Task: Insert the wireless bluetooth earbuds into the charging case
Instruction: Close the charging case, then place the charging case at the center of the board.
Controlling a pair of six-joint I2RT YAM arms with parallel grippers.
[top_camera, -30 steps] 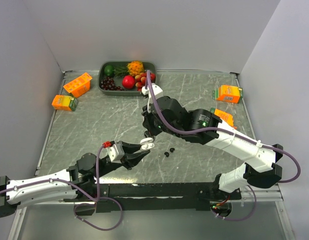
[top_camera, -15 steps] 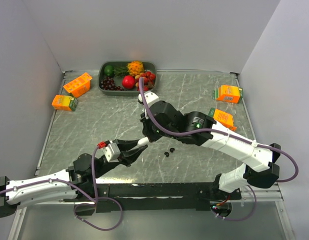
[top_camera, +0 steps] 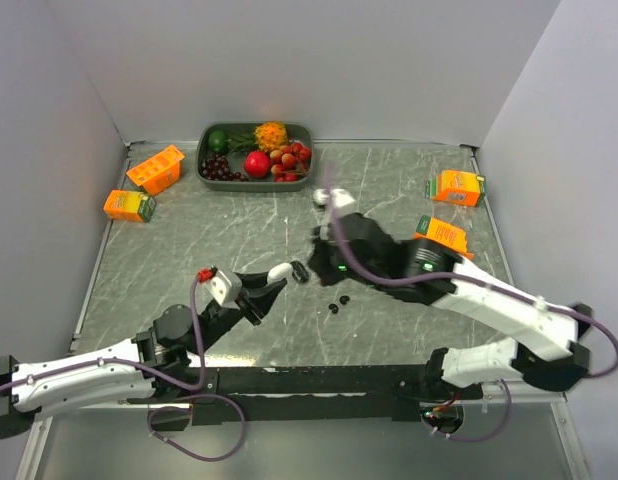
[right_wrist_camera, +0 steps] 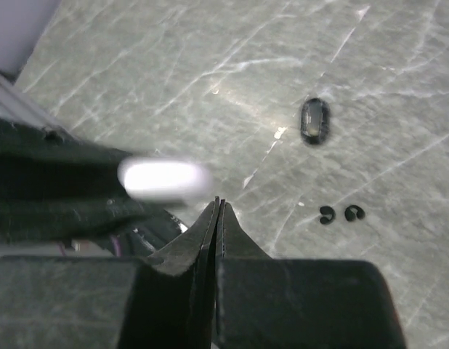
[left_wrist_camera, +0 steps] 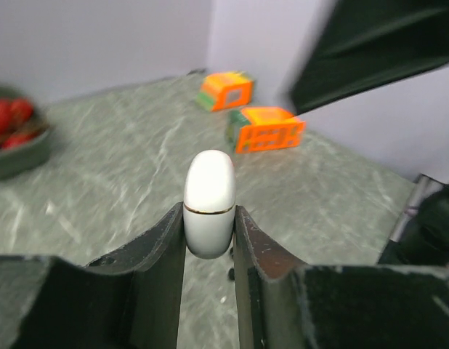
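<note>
A closed white charging case (left_wrist_camera: 208, 202) with a thin gold seam stands between the fingers of my left gripper (left_wrist_camera: 208, 211), which is shut on it. From above, the case (top_camera: 279, 270) hangs over the middle of the table. My right gripper (right_wrist_camera: 217, 205) is shut on nothing, its tips just beside the blurred case (right_wrist_camera: 165, 179). Two tiny black earbuds (right_wrist_camera: 325, 214) (right_wrist_camera: 353, 213) lie on the table to the right of the case, seen from above as two specks (top_camera: 334, 308) (top_camera: 345, 298). A larger glossy dark oval piece (right_wrist_camera: 315, 121) lies farther off.
A dark fruit tray (top_camera: 203, 160) sits at the back. Two orange cartons (top_camera: 155, 168) (top_camera: 129, 205) lie at the left, and two more (top_camera: 457, 187) (top_camera: 444, 235) at the right. The right arm (top_camera: 459, 285) stretches across the right half.
The right arm has swung to the right and away from the case, blurred by its motion. My left gripper has carried the case a little up and left.
</note>
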